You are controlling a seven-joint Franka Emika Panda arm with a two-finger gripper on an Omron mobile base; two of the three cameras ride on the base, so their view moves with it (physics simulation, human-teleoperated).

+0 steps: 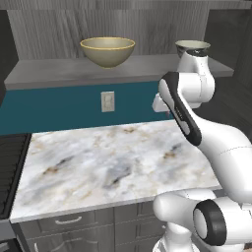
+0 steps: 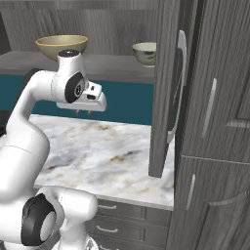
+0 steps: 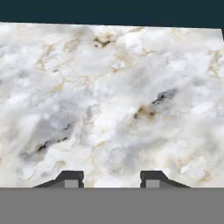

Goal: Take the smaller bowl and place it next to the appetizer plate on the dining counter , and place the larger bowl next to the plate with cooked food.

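On a grey shelf [image 1: 49, 74] above the counter stand both bowls. The larger bowl [image 1: 107, 51] [image 2: 62, 46] is wide, yellowish-tan with a golden rim, at the shelf's left. The smaller bowl [image 2: 145, 52] [image 1: 192, 47], pale with a dark grey pattern outside and pale inside, sits to the right, partly behind my arm in the left base view. My gripper [image 2: 84, 112] [image 3: 111, 179] hangs below shelf height, pointing down at the marble worktop, open with nothing between its fingers. The dining counter, the appetizer plate and the plate with cooked food are out of view.
A marble counter [image 1: 98, 162] [image 2: 107, 146] over grey drawers lies under the hand. A wall outlet [image 1: 108, 101] sits on the teal backsplash. A tall cabinet's open door [image 2: 166, 97] stands close on the right. A dark stove [image 1: 10, 162] borders the left.
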